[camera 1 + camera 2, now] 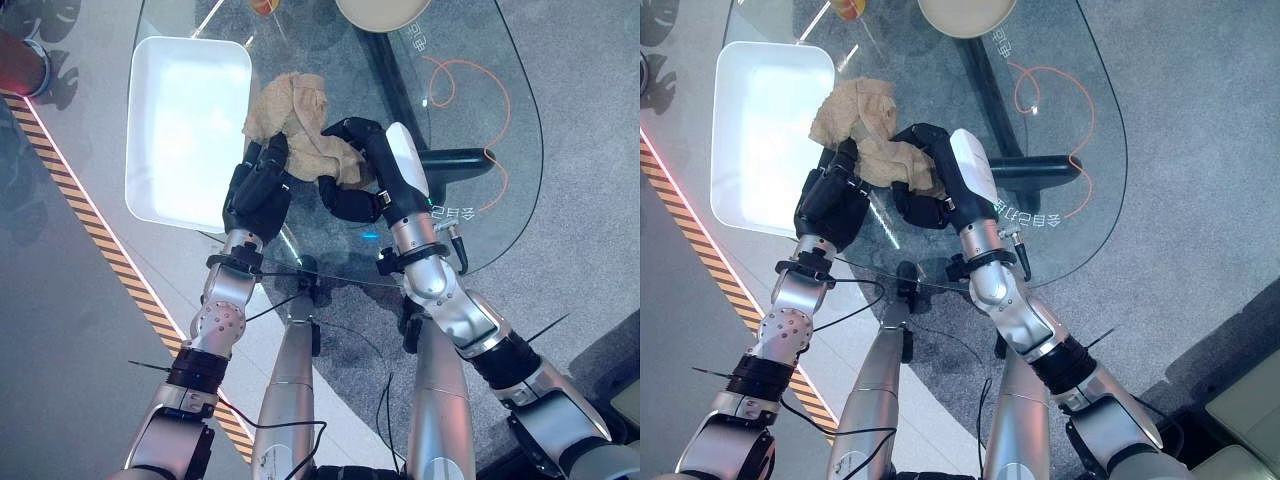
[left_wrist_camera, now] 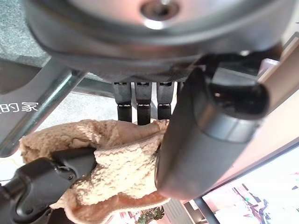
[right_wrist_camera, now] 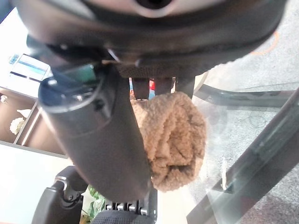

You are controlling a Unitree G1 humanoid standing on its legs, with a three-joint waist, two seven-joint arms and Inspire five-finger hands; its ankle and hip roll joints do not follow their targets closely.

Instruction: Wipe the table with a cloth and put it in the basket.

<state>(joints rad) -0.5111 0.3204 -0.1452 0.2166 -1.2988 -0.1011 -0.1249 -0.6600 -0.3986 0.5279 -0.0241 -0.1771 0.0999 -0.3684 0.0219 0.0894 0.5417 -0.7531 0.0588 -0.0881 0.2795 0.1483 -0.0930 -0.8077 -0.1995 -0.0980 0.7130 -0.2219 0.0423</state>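
The tan cloth (image 1: 300, 125) is held bunched above the glass table (image 1: 470, 60), just beside the white basket (image 1: 185, 130), which sits at nine o'clock from it. The right hand (image 1: 365, 165) is clamped on the cloth's near fold, thumb and fingers curled round it. The left hand (image 1: 258, 188) grips the cloth's seven o'clock edge. No wiping is under way just now. Next, the left hand needs to let go and take a new hold of the cloth, while the right keeps it up.
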